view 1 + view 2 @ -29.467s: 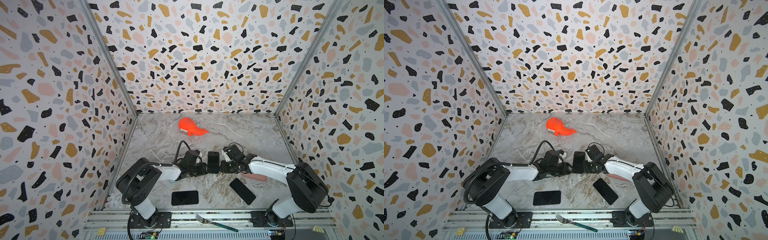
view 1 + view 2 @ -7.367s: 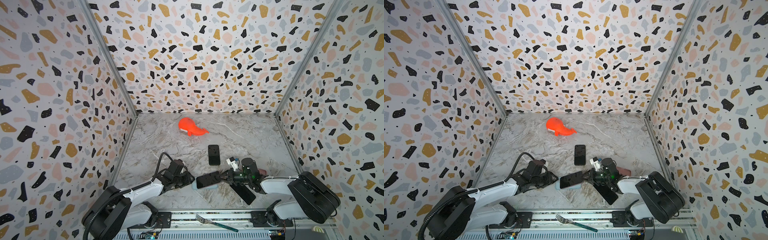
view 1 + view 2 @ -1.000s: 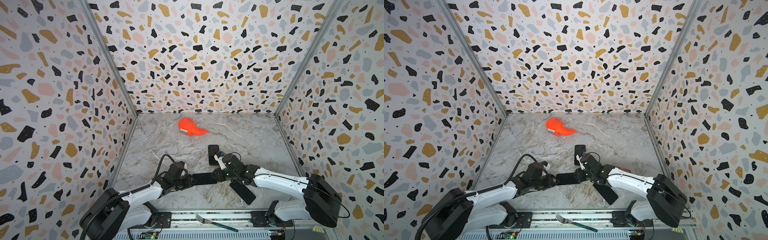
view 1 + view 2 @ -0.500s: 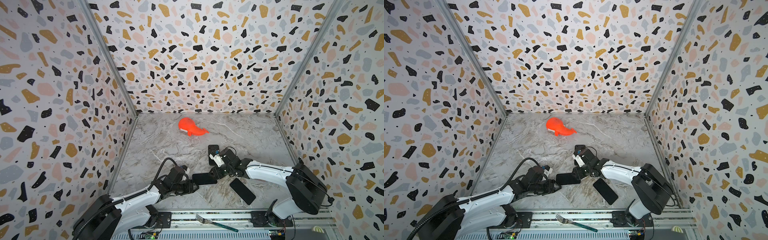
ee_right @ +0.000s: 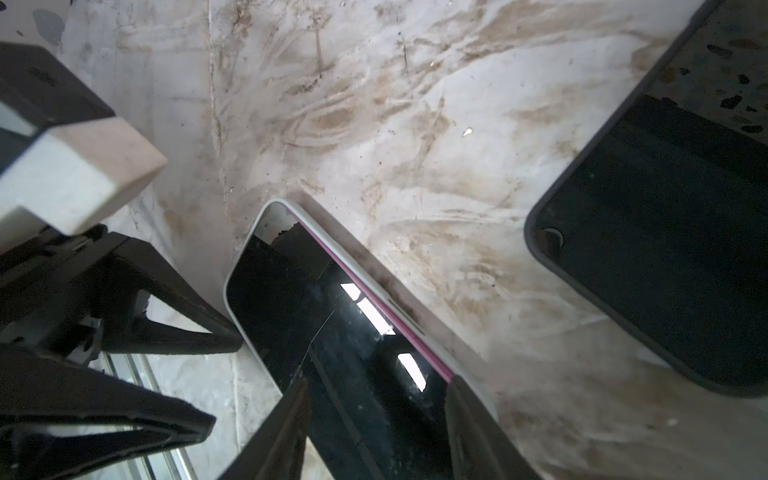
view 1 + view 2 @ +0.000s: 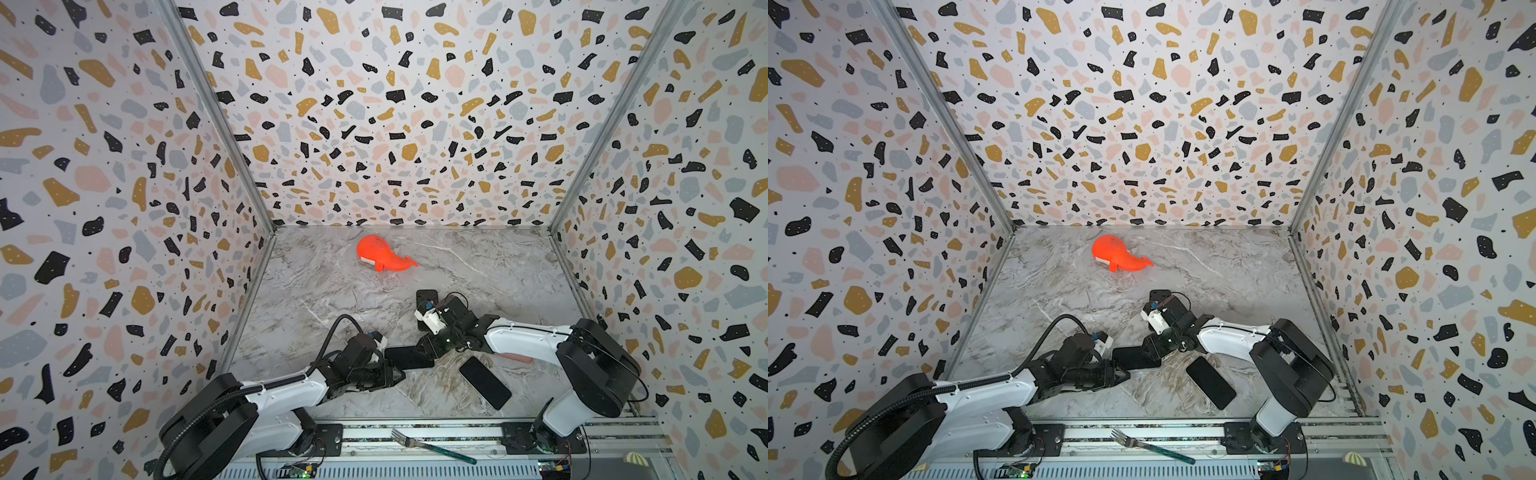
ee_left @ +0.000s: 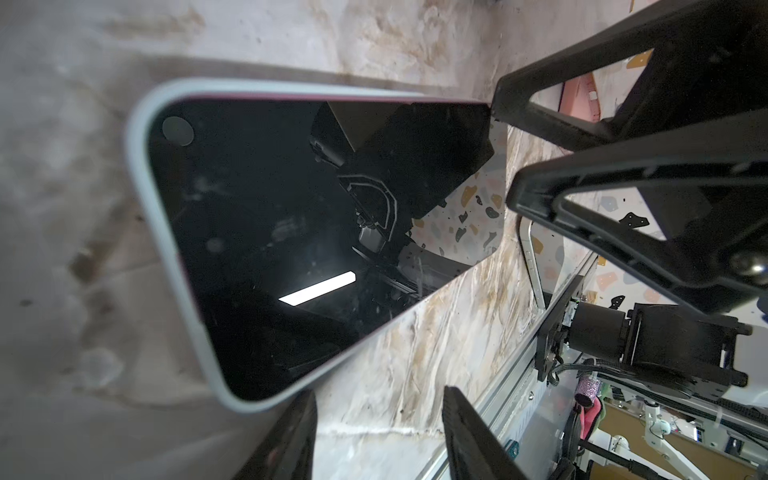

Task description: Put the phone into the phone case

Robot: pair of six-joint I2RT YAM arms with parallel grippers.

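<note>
**Phone sits in pale case between two part-open hands**

One phone point(image 7: 311, 232), flat glossy black glass with a thin pink edge, lies in one pale grey, round-cornered case point(image 7: 143, 174) on the veined marble-look worktop point(image 6: 332, 291), between the two hands. Left hand point(image 7: 378, 392): jaws apart, gripping nothing, case corner just beside it. Right hand point(image 5: 376, 382): jaws part open over the phone's other end, not clamped. One more dark-cased phone point(image 6: 484, 382) lies near. One smooth orange whale toy point(image 6: 382, 257) lies behind.

Tally reads: three black phone-shaped slabs (phone point(image 6: 409, 358) in the single pale case point(image 7: 139, 178), dark-rimmed slab point(image 6: 484, 382), part-hidden slab point(image 6: 426, 296) behind the right arm point(image 6: 523, 338)), one orange whale toy point(image 6: 380, 255), one fork point(image 6: 434, 447), one pink piece point(image 7: 575, 99), two grippers (left gripper point(image 7: 378, 395), right gripper point(image 5: 378, 380)).
</note>
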